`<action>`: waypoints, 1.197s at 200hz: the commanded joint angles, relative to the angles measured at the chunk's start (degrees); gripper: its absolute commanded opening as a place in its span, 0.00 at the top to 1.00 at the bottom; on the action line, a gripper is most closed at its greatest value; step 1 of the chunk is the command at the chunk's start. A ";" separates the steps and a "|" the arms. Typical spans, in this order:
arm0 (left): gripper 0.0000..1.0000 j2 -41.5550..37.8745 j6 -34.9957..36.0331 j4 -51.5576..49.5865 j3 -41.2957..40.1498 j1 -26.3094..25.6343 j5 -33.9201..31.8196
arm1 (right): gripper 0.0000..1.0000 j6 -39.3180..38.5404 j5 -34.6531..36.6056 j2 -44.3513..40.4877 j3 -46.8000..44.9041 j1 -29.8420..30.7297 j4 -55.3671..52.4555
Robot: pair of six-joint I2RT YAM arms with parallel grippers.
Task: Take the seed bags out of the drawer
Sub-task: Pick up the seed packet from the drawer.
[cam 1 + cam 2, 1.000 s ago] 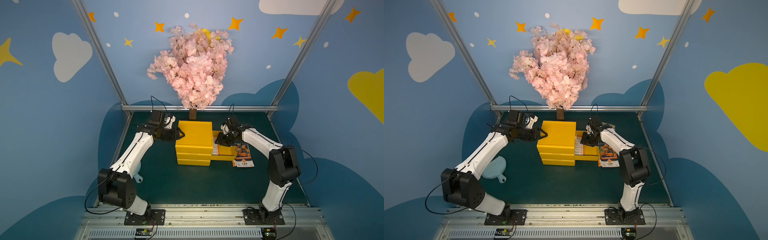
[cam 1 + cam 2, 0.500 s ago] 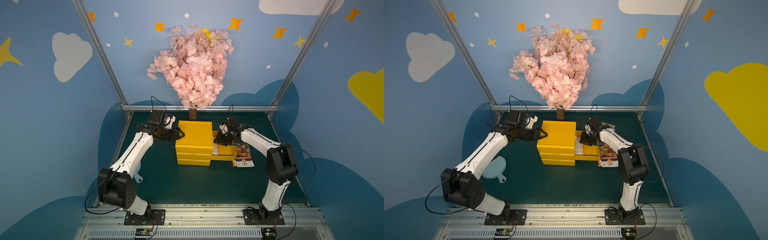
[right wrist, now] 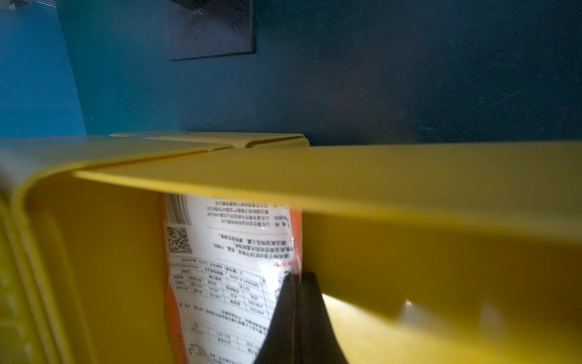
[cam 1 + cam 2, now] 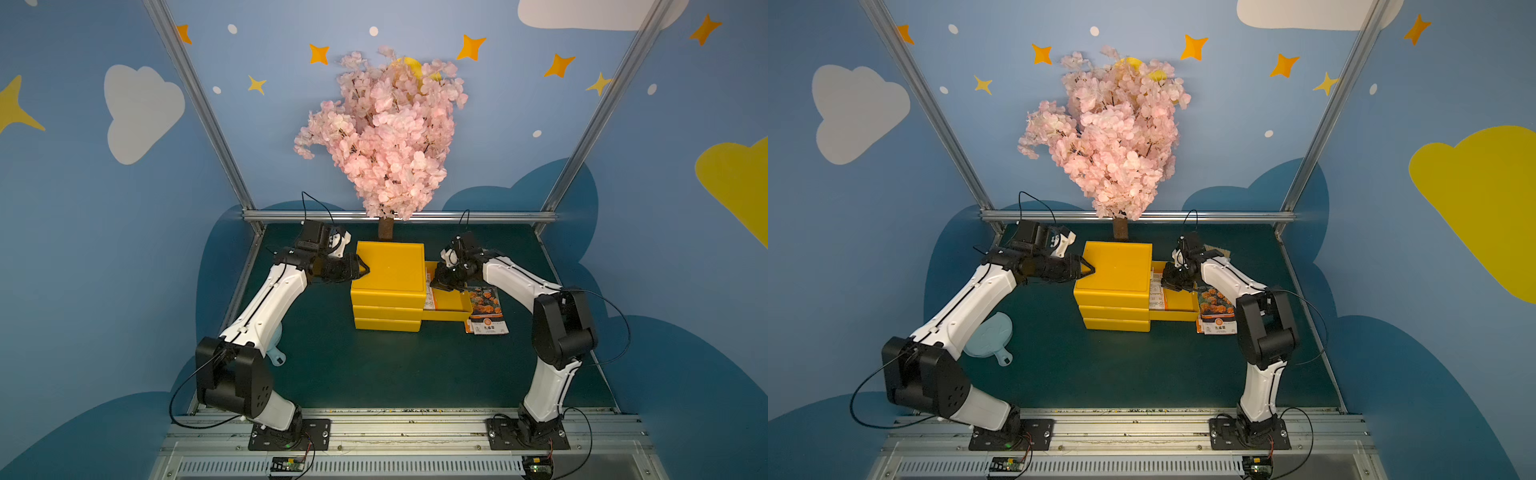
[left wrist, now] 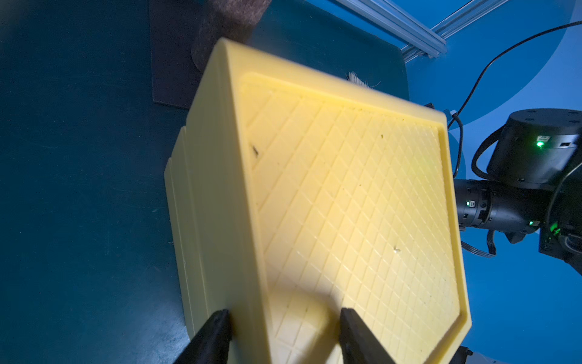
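The dark green table (image 4: 374,374) carries a yellow drawer chest (image 4: 388,270), with a tree trunk (image 4: 385,228) just behind it. Seed bags (image 4: 486,309) lie flat beside its open drawer. A pale blue handled tool (image 4: 988,336) lies well apart on the left.

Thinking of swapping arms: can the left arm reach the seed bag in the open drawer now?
Probably not. The left gripper is clamped on the edge of the yellow cabinet opposite the open drawer, the cabinet body between them, and the right gripper sits in the drawer, shut on the seed bag.

The seed bag (image 3: 220,268) is partly hidden behind the drawer (image 3: 409,195) wall — its print too blurred to read.
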 commanded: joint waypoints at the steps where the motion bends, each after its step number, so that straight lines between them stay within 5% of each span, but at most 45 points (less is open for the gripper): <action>1: 0.43 1.14 1.45 -5.21 -1.59 -0.92 -1.25 | 1.00 -0.52 -1.15 -4.34 -0.08 -0.72 -0.14; 139: 0.43 1.37 1.88 -5.69 -0.88 -0.89 -0.91 | 1.00 -11.85 10.19 -12.28 8.89 -1.85 -17.91; 239: 0.43 1.38 1.91 -5.38 -0.69 -0.89 -0.25 | 1.00 -15.33 12.96 -22.31 8.71 -7.28 -18.71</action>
